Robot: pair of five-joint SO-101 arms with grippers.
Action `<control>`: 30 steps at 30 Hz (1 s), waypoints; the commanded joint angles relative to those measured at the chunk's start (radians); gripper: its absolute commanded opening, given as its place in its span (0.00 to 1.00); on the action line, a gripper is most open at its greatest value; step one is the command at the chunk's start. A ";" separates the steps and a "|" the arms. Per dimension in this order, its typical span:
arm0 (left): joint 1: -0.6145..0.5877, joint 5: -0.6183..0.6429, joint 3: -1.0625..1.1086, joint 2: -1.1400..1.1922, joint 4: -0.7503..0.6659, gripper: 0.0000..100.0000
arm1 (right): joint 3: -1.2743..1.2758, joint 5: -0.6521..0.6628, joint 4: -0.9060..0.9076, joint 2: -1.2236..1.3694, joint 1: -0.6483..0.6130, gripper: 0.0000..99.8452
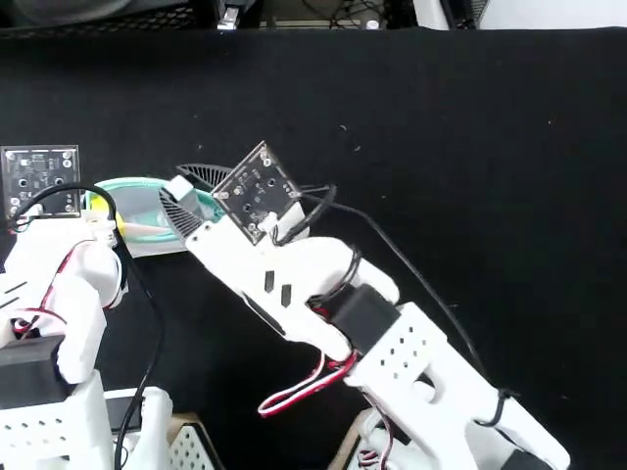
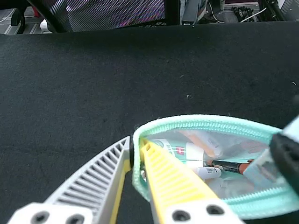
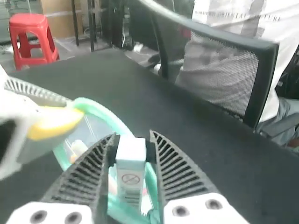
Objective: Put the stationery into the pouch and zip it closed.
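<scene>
Right gripper [image 3: 132, 137] is pinching a small white box [image 3: 129, 175] just over the open pouch [image 3: 98, 111]. Left gripper [image 2: 136, 148] is clamping the pouch rim, one finger inside. Pens [image 2: 226, 165] are lying inside already. Box not yet dropped in, zip not yet closed.

Matt black cloth table [image 1: 470, 117], clear plastic pouch [image 2: 210, 122] with woven mint edging, ribbed plastic jaws

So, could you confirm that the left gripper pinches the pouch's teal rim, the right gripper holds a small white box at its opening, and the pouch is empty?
Only the last part is wrong: the left wrist view shows a pen and a white marker inside the pouch. The left gripper and right gripper are as you say.
</scene>
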 commanded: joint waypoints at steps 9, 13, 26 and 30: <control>0.018 -0.011 0.122 0.029 0.015 0.03 | 0.022 -0.006 -0.018 -0.002 0.009 0.26; 0.018 -0.011 0.122 0.029 0.015 0.03 | 0.007 0.000 0.009 -0.002 0.012 0.26; 0.018 -0.011 0.124 0.029 0.014 0.03 | -0.189 -0.005 0.272 -0.206 0.175 0.24; 0.018 -0.011 0.124 0.029 0.014 0.03 | -0.084 -0.006 0.288 -0.239 0.324 0.24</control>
